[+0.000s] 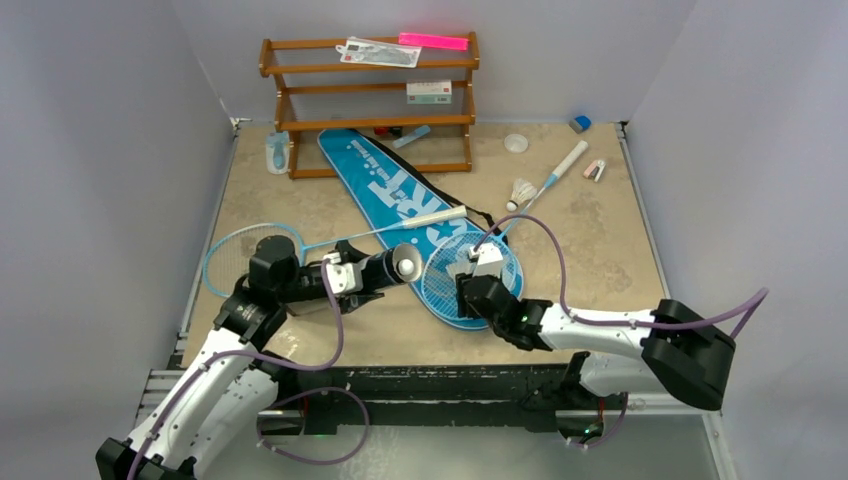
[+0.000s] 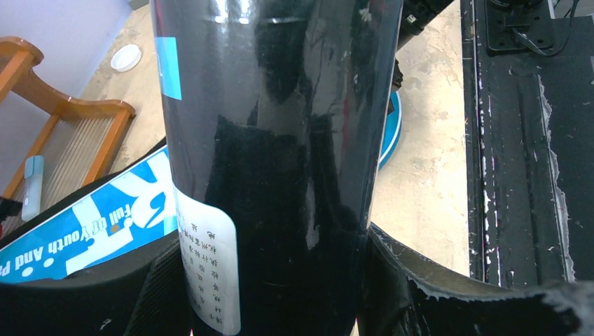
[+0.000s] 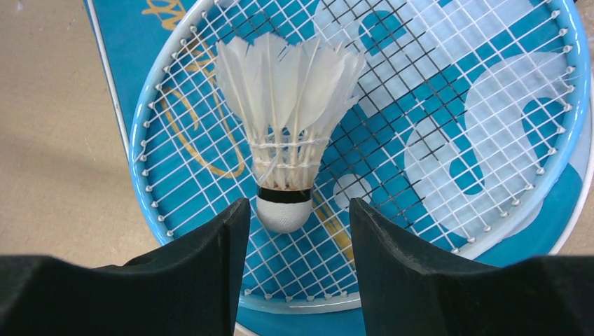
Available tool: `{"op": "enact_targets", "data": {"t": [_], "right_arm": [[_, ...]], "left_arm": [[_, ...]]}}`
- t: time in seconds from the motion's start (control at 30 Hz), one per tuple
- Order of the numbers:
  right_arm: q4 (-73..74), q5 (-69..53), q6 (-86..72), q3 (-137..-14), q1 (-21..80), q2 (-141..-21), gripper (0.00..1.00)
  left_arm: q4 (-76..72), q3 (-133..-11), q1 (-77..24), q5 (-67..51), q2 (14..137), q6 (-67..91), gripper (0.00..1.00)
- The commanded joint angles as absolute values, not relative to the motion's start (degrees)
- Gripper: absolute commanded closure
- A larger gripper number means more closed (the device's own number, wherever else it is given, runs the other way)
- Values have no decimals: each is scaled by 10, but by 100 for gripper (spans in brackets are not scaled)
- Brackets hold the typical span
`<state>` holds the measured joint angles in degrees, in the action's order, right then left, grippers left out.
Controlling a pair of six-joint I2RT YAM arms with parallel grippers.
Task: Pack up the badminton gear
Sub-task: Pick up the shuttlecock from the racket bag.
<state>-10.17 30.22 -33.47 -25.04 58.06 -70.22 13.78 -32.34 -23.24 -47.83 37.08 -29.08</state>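
Top view, lower centre: the left fingers (image 2: 434, 287) were clamped on the black tube (image 1: 385, 268), holding it roughly upright above the table (image 1: 600, 240). Its pale open end leaned toward the middle of the frame. In the left wrist view the glossy tube wall filled the space between the two pads, with no visible gap on either side.

Right wrist view: the right fingers (image 3: 203, 273) stood apart over the head of a light-blue racket (image 3: 175, 105), which lay on the blue bag (image 1: 390, 185). One shuttlecock (image 3: 287, 140) lay on the strings. Its cork sat between the fingertips, close to the finger at frame left, with a clear gap on the other side. The feathers pointed toward the top of the frame. Nothing was gripped yet.

Second shuttlecock (image 1: 522, 189) lay on the table at upper right of the top view, just beside the racket's shaft. The other racket (image 1: 437, 216) lay across the bag with its head at frame left.

Judged step: pick up the shuttlecock and load it into the tube.

Risks:
- The cork was off-centre between the fingers, so closing could nudge it sideways or roll it across the strings.
- If the fingertips came lower, they could snag a string and drag the racket along.
- A grip landing above the cork would crush the feathers.
- The tube was slick and held near one end, so a push at its mouth could twist it in the grasp.
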Motion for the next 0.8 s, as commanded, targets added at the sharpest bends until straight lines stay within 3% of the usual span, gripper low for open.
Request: {"op": "enact_targets", "data": {"t": [0.0, 0.77], "right_arm": [[-120, 365, -351, -268, 600, -714, 44], [-116, 405, -335, -299, 619, -764, 57]], "left_arm": [[102, -328, -229, -501, 372, -287, 66], [105, -329, -229, -510, 383, -293, 66]]}}
